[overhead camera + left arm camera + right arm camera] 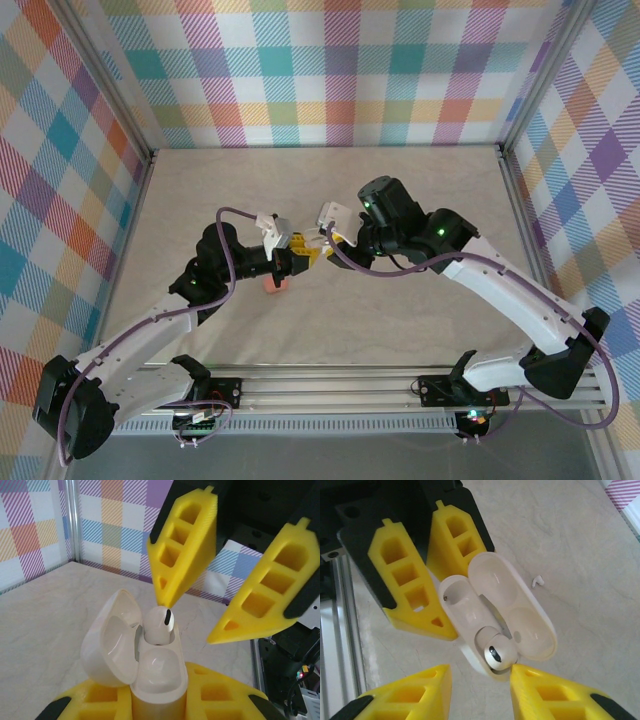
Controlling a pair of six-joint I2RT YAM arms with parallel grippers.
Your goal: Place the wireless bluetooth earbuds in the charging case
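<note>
The white charging case [157,672] stands upright with its lid [107,640] swung open to the left. My left gripper [157,700] is shut on its lower body. One white earbud [160,624] sits in the far slot, head sticking up; the near slot [460,597] is empty. My right gripper [480,672] hovers open just above that earbud [497,655], one fingertip [517,672] beside it, nothing held. A second white earbud [537,581] lies on the table beyond the case. From above, both grippers [303,250] [328,240] meet mid-table.
A salmon-pink case [275,285] rests on the table just below the left gripper. Checked walls enclose the marbled table [400,330] on three sides. An aluminium rail [330,385] runs along the near edge.
</note>
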